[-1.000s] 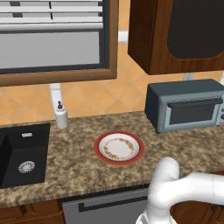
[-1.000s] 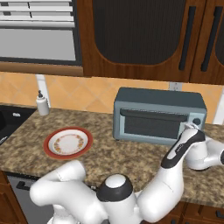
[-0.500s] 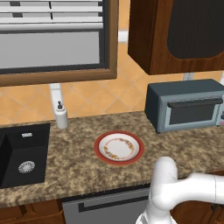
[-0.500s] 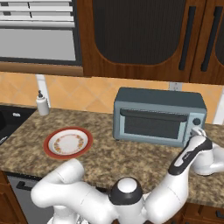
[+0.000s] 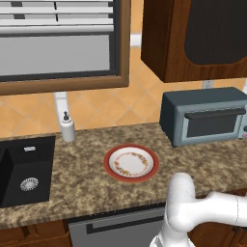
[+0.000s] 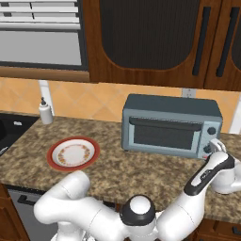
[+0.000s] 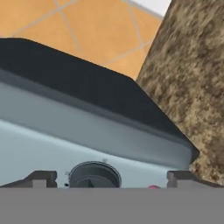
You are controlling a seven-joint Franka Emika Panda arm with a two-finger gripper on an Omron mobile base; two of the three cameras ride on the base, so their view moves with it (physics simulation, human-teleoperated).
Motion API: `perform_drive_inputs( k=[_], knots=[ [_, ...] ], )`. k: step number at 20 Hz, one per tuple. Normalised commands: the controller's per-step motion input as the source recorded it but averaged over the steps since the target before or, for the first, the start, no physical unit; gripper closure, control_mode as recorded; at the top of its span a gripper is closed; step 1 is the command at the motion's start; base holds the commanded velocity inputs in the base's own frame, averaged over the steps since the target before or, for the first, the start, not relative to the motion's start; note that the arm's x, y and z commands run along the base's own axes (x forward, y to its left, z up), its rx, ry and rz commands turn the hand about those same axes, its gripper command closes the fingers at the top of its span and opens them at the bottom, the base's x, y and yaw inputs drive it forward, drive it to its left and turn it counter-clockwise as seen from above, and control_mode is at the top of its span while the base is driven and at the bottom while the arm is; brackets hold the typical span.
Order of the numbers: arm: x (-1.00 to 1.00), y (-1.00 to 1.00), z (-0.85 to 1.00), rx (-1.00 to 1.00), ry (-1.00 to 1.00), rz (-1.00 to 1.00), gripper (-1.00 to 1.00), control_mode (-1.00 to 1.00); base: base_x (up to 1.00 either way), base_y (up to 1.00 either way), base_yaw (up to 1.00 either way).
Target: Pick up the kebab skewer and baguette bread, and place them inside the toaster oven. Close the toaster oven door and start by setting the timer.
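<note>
The toaster oven (image 6: 172, 123) stands at the back of the counter, also in the left base view (image 5: 205, 119). The toaster oven door (image 6: 162, 135) is closed, its dark bar handle (image 6: 164, 123) across the top. My gripper (image 6: 212, 147) is at the oven's right front corner, level with the lower knob. In the hand view my gripper (image 7: 112, 179) is open, with a round dark knob (image 7: 95, 175) between the fingertips (image 7: 41, 178); whether they touch it I cannot tell. The kebab skewer and the baguette bread are out of view.
A red-rimmed plate (image 5: 131, 163) lies bare on the counter left of the oven, seen also in the right base view (image 6: 73, 154). A black sink (image 5: 26, 169) and a soap dispenser (image 5: 67, 128) are farther left. Dark wall cabinets (image 6: 150, 42) hang above the oven.
My hand has moved right and slightly down, ending at the oven's knob panel. The jaws have stayed open. The oven and plate have not moved.
</note>
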Motion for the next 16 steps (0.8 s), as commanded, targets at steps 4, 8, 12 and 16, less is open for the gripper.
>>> perform_drive_inputs(
  k=[4,8,12,16],
  knots=[
    [0.00,0.14,0.01,-0.01,0.00,-0.20,-1.00,-1.00,0.00,0.00,0.00],
    [0.00,0.47,0.00,-0.04,0.00,-0.23,-1.00,-1.00,0.00,0.00,0.00],
    [0.19,0.37,0.00,0.00,0.00,-0.16,-1.00,-1.00,0.00,0.00,0.00],
    [0.35,0.18,0.00,0.00,0.00,-0.08,-1.00,-1.00,0.00,0.00,0.00]
  ],
)
